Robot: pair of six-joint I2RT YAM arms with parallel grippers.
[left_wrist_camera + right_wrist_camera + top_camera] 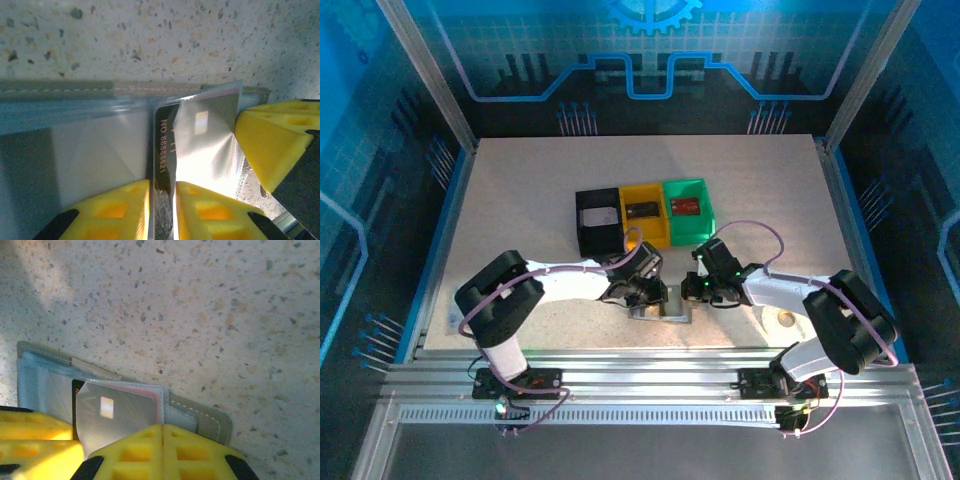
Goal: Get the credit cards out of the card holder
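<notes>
Two robot arms meet over a grey card holder (665, 308) lying open near the front edge of a pale, speckled stone-look table (520, 220). The table sits inside a blue-lit booth with circuit-pattern walls and aluminium rails. The holder's silvery, clear-sleeved inside faces up. The left gripper (162, 189) is closing on the edge of a dark credit card (162, 145) printed with a number, at the holder's sleeve. The right gripper (162, 432), its fingers pressed together, sits at the holder's stitched edge; whether it pinches the sleeve cannot be told. Behind them, a black bin (582, 215), a yellow bin (645, 238) and a green bin (685, 231) stand touching in a row. They hold a pale card (600, 215), a second dark card (642, 210) and a red card (687, 207) respectively.
</notes>
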